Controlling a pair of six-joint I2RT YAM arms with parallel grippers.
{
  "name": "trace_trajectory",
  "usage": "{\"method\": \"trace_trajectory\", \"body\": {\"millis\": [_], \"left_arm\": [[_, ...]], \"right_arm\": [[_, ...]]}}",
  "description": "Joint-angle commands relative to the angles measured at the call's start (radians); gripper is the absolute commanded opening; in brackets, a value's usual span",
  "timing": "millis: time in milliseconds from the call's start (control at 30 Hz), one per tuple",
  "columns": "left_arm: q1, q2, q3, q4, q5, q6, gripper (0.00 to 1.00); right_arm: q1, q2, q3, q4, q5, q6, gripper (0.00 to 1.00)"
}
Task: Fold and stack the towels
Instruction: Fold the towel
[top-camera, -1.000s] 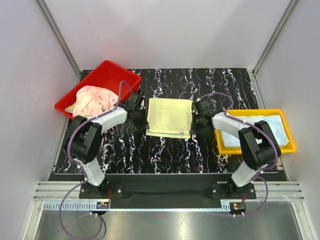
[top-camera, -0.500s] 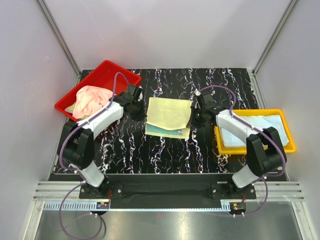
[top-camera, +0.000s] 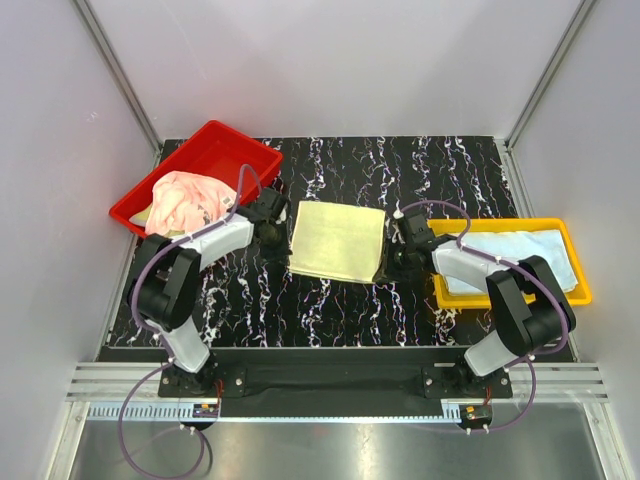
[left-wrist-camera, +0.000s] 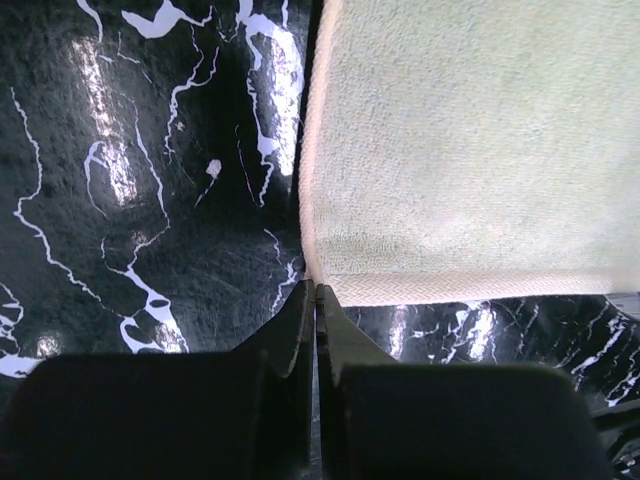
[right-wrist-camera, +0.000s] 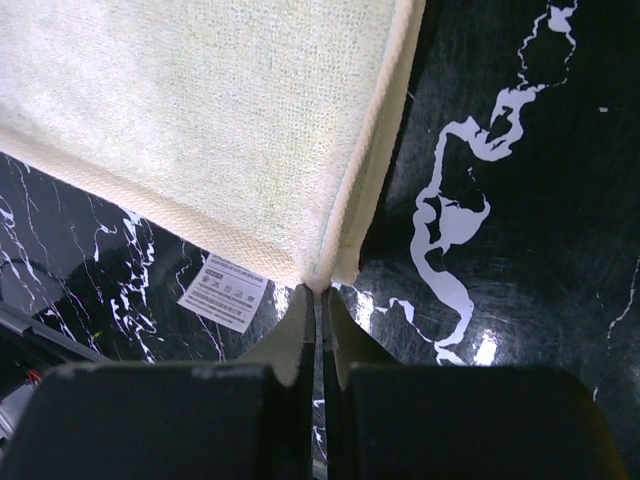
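Towel (right-wrist-camera: 200, 120) corner in right end effector (right-wrist-camera: 318, 292)

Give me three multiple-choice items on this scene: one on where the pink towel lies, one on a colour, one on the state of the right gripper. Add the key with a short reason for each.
1. The pink towel lies
A. on the floor
B. on a shelf
C. in the red tray

2. The colour of the middle towel is
A. pale yellow-green
B. dark blue
C. red

3. The right gripper is
A. wide open
B. shut on a corner of the middle towel
C. out of sight in every view

Key:
1 C: the top view shows it bunched inside the red tray at the left.
2 A: all three views show a pale yellow-green cloth.
3 B: the right wrist view shows the fingers pressed together with the towel's corner running in between them.
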Motion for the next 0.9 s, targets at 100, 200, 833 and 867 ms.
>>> {"method": "trace_trajectory", "body": {"millis": [100,200,833,867], "left_arm": [[0.003,0.041,-0.02,0.069,-0.012,0.03,0.0],[0.001,0.048,-0.028,0.075,-0.012,0.029,0.0],[-0.006,0.104,0.169,0.084,0.092,0.101,0.34],[-0.005,0.135,0.159,0.114,0.139,0.096,0.34]], "right_arm": [[-0.003,-0.002,-0.034,0.081,-0.011,0.021,0.0],[-0.003,-0.008,-0.05,0.089,-0.012,0.025,0.01],[-0.003,-0.019,0.14,-0.026,0.011,-0.033,0.25],[-0.003,-0.003,0.144,-0.011,0.005,-0.033,0.24]]}}
